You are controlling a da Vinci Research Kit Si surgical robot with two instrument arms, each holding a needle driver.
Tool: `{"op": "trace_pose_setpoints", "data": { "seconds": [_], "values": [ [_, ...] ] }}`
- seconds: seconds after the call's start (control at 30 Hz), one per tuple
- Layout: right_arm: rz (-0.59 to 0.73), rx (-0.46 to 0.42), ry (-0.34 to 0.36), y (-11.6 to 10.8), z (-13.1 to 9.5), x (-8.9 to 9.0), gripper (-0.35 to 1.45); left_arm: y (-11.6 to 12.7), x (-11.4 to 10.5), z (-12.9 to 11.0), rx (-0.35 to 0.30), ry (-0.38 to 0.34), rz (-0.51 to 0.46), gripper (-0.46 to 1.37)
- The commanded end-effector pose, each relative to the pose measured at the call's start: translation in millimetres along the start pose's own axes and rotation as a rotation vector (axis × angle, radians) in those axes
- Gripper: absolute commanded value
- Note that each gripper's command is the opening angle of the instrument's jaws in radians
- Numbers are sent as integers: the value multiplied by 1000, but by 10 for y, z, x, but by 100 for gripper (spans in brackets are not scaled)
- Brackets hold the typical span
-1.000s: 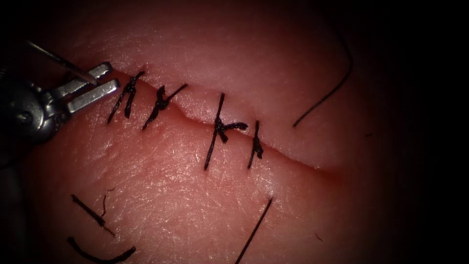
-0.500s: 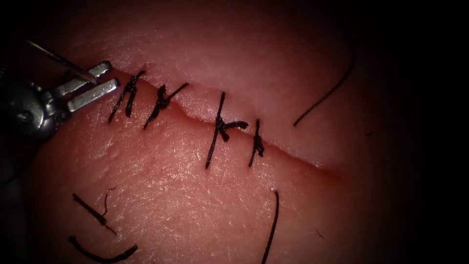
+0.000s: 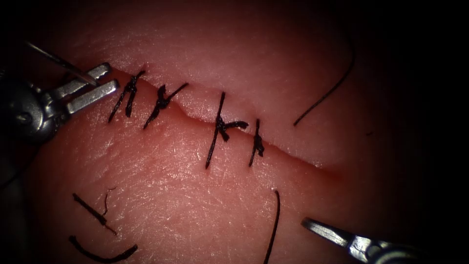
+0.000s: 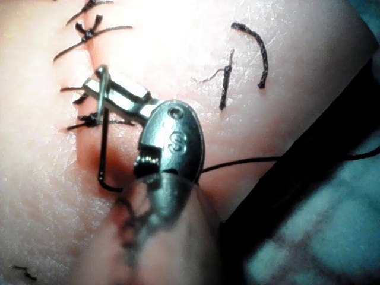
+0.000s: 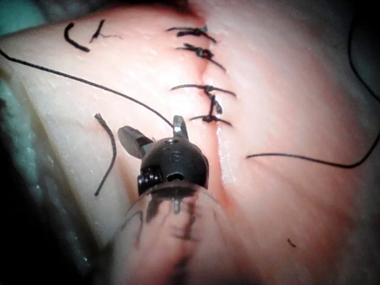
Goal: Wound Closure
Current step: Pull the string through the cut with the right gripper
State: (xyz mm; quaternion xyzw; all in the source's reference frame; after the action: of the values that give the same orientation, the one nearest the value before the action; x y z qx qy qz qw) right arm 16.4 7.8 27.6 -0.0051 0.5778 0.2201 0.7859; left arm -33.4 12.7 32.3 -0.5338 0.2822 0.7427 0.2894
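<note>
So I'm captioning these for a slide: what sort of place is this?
Probably a suturing practice bench, not an operating room: a slab of tissue with a stitched cut, cut ends of thread, and the left tool holding a needle clear of the tissue.

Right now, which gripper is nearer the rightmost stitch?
Right. The right gripper sits below-right of the rightmost stitch; the left gripper, holding the needle, is past three stitches at the cut's left end.
</note>
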Motion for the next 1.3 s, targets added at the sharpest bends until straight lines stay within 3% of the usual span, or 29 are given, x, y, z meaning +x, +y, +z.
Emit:
{"op": "trace_pose_setpoints", "data": {
  "seconds": [0.03,0.43,1.13,1.23,1.27,1.3],
  "values": [
    [-2,-2,-3,3,2,-2,120,0,0,0,-2,0,0,-35],
    [-16,-13,-7,30,17,-21,121,0,0,-2,-3,1,0,-35],
    [-17,8,11,33,42,-28,99,0,0,-3,-3,1,0,-35],
    [-17,21,18,32,44,-27,79,0,1,-3,-3,1,0,-35],
    [-17,46,29,31,45,-27,5,0,1,-3,-3,1,0,-35],
    [-17,59,29,31,44,-27,-28,0,1,-4,-3,1,0,-35]
  ]
}}
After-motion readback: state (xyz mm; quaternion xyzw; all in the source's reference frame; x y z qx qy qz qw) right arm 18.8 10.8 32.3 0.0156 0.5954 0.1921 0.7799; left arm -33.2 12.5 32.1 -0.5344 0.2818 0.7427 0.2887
